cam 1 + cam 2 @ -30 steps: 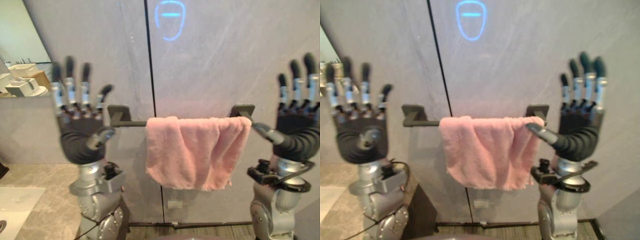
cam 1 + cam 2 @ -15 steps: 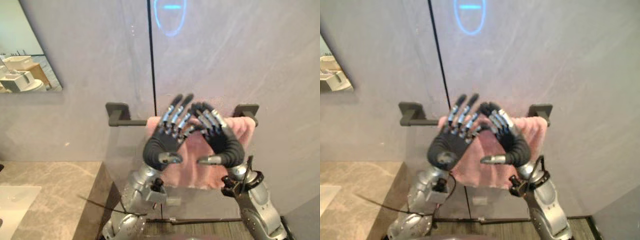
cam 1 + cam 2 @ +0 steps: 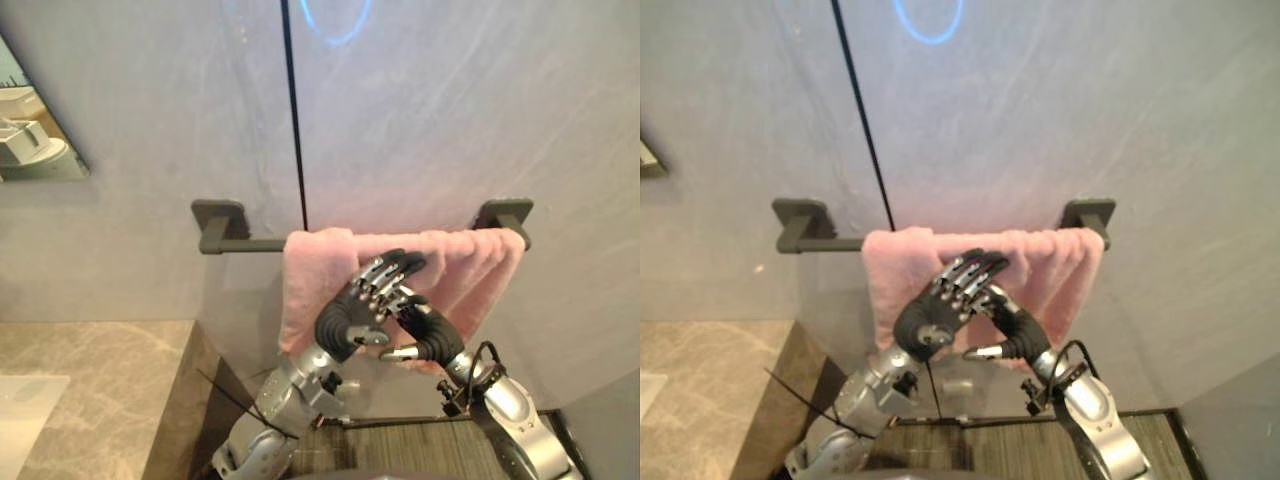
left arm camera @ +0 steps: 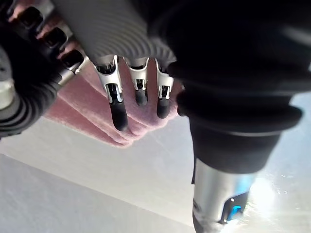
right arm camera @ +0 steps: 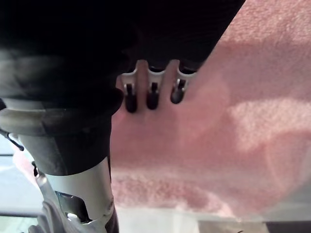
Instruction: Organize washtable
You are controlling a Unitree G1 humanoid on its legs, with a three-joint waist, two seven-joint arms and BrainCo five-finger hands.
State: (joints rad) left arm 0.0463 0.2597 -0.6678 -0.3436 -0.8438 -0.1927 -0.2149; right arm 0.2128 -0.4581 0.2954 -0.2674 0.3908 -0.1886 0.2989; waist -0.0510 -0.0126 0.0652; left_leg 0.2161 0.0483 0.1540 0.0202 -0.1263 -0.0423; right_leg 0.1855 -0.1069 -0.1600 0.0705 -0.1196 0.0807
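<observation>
While towel hangs bunched on rail, left hand and right hand meet on its near side, fingers straight, grasping nothing; straightening apparently outstanding.

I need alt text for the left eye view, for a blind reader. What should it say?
The robot's left hand and right hand meet, fingers straight and crossing, in front of a pink towel draped over a dark towel bar on a grey wall. A marble counter lies at the lower left.
</observation>
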